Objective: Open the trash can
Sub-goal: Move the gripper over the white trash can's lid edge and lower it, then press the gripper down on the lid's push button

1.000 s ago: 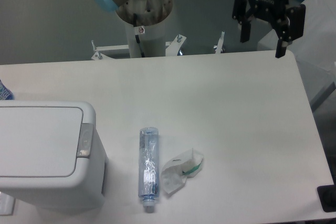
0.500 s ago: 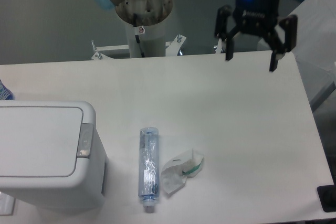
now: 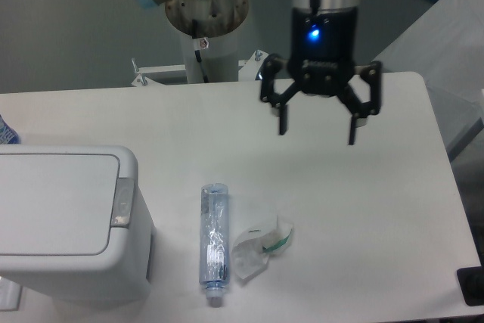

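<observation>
The trash can (image 3: 64, 221) is a large white boxy bin at the front left of the table. Its flat lid is shut, and a small grey push tab (image 3: 122, 203) sits on its right edge. My gripper (image 3: 318, 132) hangs open and empty above the middle right of the table, fingers pointing down. It is well to the right of the bin and apart from it.
A clear plastic bottle (image 3: 213, 242) lies on the table right of the bin. A crumpled white wrapper (image 3: 259, 247) lies beside the bottle. The arm's base (image 3: 204, 13) stands behind the table. The table's right edge (image 3: 446, 179) is near.
My gripper has moved from the table's far right corner leftward and toward the middle of the table, closer to the camera. It stays open. The bin, bottle and wrapper have not moved.
</observation>
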Available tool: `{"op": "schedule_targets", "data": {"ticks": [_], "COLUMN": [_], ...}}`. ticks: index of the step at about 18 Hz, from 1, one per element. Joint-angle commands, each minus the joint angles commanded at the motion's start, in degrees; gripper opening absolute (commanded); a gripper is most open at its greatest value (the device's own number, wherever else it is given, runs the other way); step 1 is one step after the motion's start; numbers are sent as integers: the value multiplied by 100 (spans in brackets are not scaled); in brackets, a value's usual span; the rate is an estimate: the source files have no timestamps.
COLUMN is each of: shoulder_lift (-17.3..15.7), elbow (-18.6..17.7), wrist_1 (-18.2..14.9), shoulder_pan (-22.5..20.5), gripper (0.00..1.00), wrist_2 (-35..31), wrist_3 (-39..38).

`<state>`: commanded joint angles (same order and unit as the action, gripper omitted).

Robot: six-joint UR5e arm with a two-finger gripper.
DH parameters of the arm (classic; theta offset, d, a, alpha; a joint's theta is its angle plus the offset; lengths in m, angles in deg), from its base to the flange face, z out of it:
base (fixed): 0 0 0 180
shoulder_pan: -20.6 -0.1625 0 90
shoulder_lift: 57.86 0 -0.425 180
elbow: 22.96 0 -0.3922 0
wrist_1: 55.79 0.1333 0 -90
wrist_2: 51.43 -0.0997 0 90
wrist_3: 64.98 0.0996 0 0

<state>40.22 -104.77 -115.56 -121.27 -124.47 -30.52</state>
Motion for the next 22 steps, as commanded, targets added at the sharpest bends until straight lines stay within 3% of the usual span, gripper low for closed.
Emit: {"op": "schedule_targets", "data": {"ticks": [6,12,22], "shoulder_lift": [79,430,642], "elbow": [-63,-28,-72], "wrist_1": [35,685,738], "shoulder_pan": [440,897,1188], "gripper": [100,100,100], "wrist_2": [9,26,44], "wrist_3": [-1220,-2935,-3209]}}
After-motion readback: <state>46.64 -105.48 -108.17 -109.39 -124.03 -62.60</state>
